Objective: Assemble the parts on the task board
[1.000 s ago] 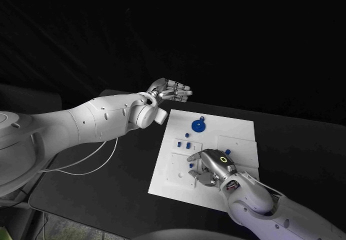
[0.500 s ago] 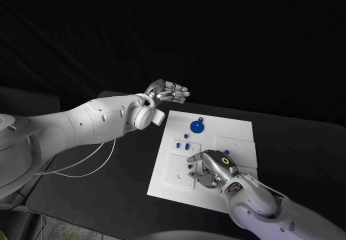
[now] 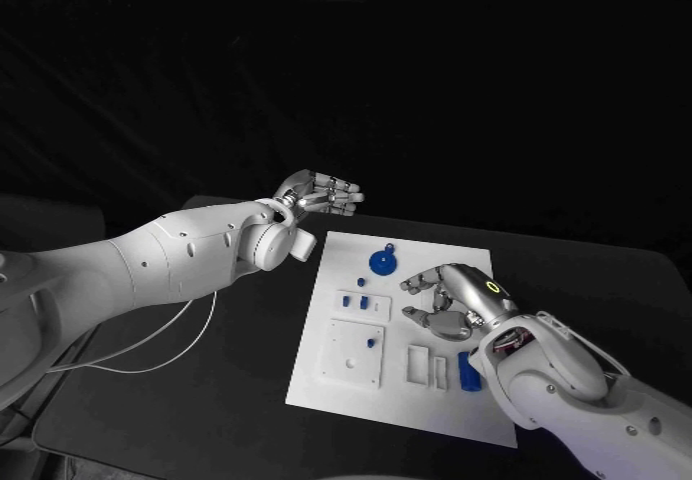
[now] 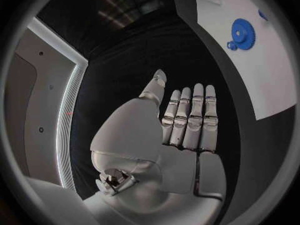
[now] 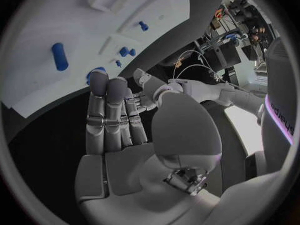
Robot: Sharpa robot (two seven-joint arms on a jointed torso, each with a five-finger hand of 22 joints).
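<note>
The white task board lies in the middle of the table. A blue gear sits at its far end, also in the left wrist view. Small blue pegs stand near the board's left side, and a blue cylinder lies at its near right. My right hand hovers over the board's middle right, fingers loosely extended and holding nothing. My left hand is raised beyond the board's far left corner, fingers straight and empty.
The black table surrounds the board, with bare room on the left and at the near side. A thin white cable hangs from my left arm over the table's left part. Rectangular recesses mark the board's near half.
My right hand has moved from the board's near middle toward its far right and lifted. The blue cylinder now shows on the near right. The whole picture has shifted slightly.
</note>
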